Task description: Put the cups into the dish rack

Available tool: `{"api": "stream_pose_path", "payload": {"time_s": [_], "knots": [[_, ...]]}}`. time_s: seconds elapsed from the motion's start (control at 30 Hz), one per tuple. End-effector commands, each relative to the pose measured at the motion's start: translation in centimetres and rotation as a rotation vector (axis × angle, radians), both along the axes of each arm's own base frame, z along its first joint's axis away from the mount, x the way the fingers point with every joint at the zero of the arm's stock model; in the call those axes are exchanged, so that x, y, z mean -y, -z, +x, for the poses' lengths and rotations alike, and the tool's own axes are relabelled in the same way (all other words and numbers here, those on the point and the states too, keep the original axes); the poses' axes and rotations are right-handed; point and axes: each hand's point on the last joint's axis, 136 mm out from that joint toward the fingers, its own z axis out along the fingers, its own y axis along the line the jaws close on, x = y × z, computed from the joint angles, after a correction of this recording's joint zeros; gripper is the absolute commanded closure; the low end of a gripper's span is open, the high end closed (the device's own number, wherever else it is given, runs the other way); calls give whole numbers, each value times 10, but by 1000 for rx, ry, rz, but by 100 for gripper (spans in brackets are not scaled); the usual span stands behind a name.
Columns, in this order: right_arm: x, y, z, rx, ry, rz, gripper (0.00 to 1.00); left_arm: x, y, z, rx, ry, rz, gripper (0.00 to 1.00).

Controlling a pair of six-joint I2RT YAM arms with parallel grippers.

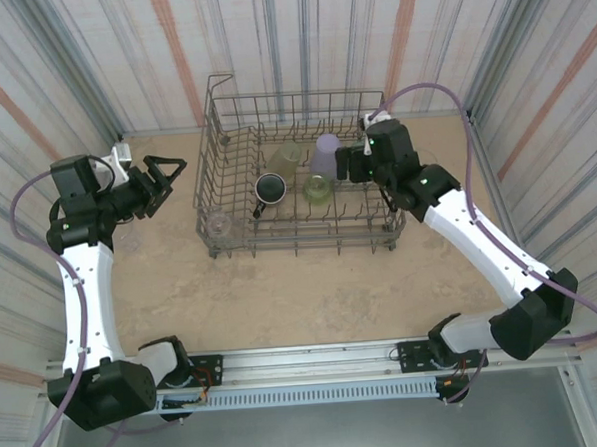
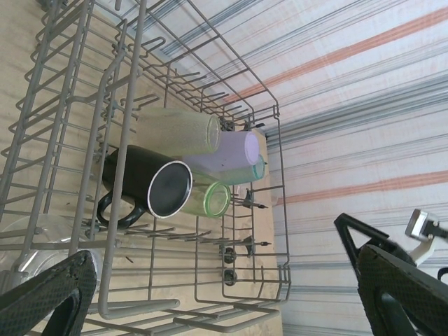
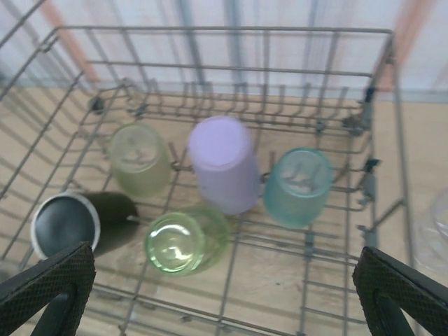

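Your left arm rises along the table's left side and bends at the wrist toward the rack. The left gripper hangs just off the rack's left wall, with its jaws wide apart and nothing between them; in its wrist view the wall's wires stand between it and the cups. A clear cup sits at the rack's near-left corner.

Inside the rack, the dark mug stands at a tilt. The olive cup is just behind it and the green cup just to its right. The lavender cup stands upturned behind the green one, and the teal cup is just right of the lavender.

Your right arm reaches in from the right, elbow out. The right gripper hovers over the rack's right end above the teal cup, with its jaws spread wide, holding and touching nothing.
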Motion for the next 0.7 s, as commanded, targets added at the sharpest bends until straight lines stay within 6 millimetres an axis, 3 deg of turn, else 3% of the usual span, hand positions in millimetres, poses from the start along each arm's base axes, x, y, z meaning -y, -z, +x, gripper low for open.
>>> {"api": "stream_pose_path", "payload": {"time_s": [0.0,0.4,0.67], "knots": [[25,2,8,-57,88,45,1,-2,-1,-8,12,-1,26,1],[116,43,45,-231,339,135,1,0,1,-14,10,-1,27,1],[152,83,69,-338,437,142,1,-2,2,-16,3,-9,42,1]]}}
